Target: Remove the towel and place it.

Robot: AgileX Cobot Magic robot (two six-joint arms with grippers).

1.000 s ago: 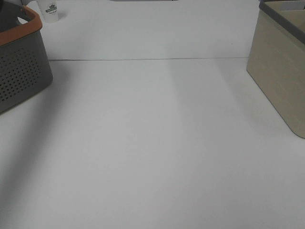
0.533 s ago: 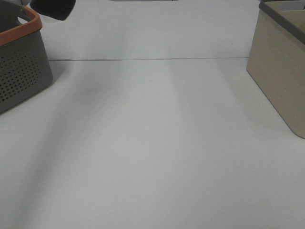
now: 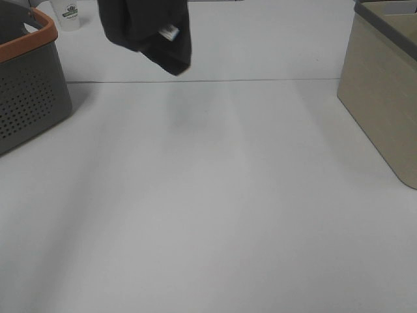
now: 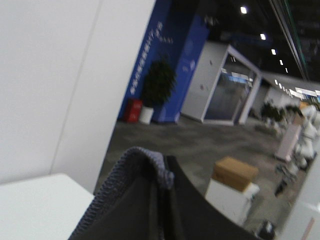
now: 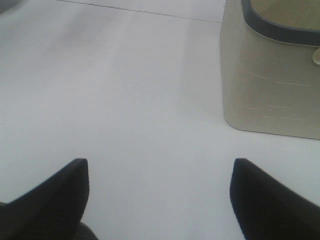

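The dark charcoal towel [image 3: 140,29] hangs bunched in the air at the back left of the table, and its top runs out of the exterior view. Its small white tag [image 3: 170,32] faces the camera. In the left wrist view the towel [image 4: 150,210] fills the lower part of the picture, with a stitched hem on top, and hides my left gripper's fingers. The towel hangs from my left gripper, which is above the exterior frame. My right gripper [image 5: 159,200] is open and empty, well above the bare white table, its two dark fingertips [image 5: 65,192] wide apart.
A grey perforated basket with an orange rim [image 3: 29,85] stands at the far left. A beige bin with a dark rim [image 3: 384,91] stands at the right and also shows in the right wrist view [image 5: 270,80]. A white cup [image 3: 67,14] stands at the back left.
The towel was out of sight a second ago. It then appeared at the top left above the basket and has since swung right, hanging lower over the back of the table.
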